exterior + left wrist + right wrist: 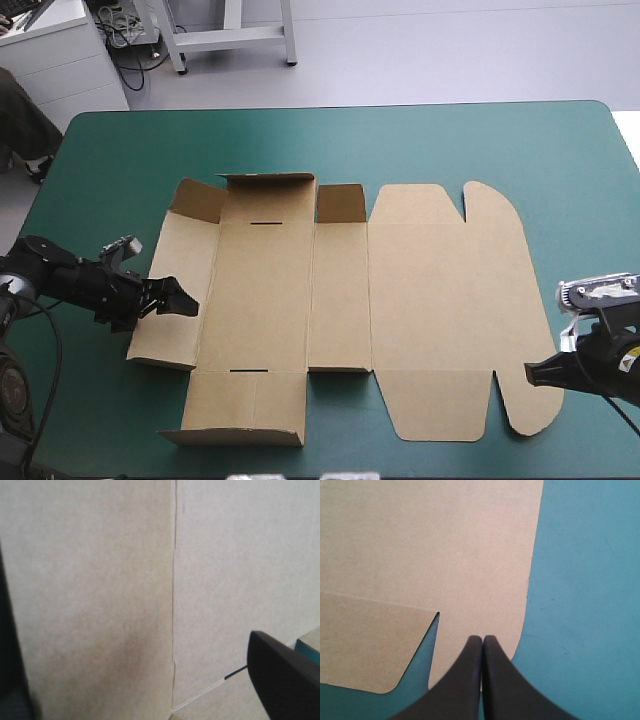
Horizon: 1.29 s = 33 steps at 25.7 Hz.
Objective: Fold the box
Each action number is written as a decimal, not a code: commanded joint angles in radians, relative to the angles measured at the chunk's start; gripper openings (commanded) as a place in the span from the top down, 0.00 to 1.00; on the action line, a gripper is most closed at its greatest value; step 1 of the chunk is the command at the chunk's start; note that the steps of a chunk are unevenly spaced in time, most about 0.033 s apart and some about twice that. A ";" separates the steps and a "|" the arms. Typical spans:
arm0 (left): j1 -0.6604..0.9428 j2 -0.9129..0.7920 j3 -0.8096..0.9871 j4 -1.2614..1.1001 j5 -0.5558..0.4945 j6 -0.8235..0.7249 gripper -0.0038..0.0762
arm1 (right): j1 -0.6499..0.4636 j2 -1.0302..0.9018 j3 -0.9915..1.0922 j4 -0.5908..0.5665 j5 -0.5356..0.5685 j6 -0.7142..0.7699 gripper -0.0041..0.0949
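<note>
The brown box [400, 300] lies as a cut sheet on the teal-green cover, mostly flat. At its left end the small flaps [200, 200] and the near flap [240, 410] stand raised. My left gripper [172, 298] is open at the left side panel, one finger over the board, the other under it. In the left wrist view brown board [100, 590] fills the picture, with one black finger [285, 680] beside it. My right gripper [538, 372] is shut, its tip over the rounded right flap near the box's near right corner. The right wrist view has the shut gripper [482, 639] over that flap [470, 555].
A band of teal-green cover [330, 140] runs between the box and the table's far edge. More cover [590, 220] lies to the right of the box. In the right wrist view, cover [585, 605] lies beside the flap's curved edge.
</note>
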 commanded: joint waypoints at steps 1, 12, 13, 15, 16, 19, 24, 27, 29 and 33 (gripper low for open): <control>-0.011 -0.021 -0.019 -0.054 0.092 -0.003 0.14 | -0.008 0.001 -0.024 0.006 -0.023 -0.003 0.98; -0.011 -0.018 -0.019 -0.109 0.073 0.001 0.99 | -0.008 0.001 -0.024 0.006 -0.023 -0.006 0.98; -0.011 -0.018 -0.019 -0.114 0.073 0.001 0.99 | -0.008 0.001 -0.024 0.006 -0.023 -0.006 0.98; -0.011 -0.018 -0.019 -0.133 0.073 0.001 0.99 | -0.008 0.001 -0.024 0.006 -0.023 -0.006 0.98; -0.011 -0.018 -0.019 -0.140 0.077 0.001 0.99 | -0.008 0.001 -0.024 0.006 -0.023 -0.006 0.98; -0.011 -0.018 -0.033 -0.138 0.090 0.025 0.99 | -0.008 0.001 -0.024 0.006 -0.023 -0.006 0.98; -0.029 -0.020 -0.100 -0.134 0.092 0.044 0.99 | -0.008 0.001 -0.024 0.006 -0.023 -0.015 0.98; -0.073 -0.020 -0.159 -0.117 0.090 0.039 0.99 | -0.008 0.001 -0.024 0.006 -0.023 -0.015 0.98; -0.141 -0.020 -0.241 -0.050 0.083 0.004 0.99 | -0.008 0.001 -0.024 0.006 -0.023 -0.015 0.98; -0.288 -0.020 -0.385 0.159 0.032 -0.122 0.99 | -0.008 0.001 -0.024 0.006 -0.023 -0.015 0.98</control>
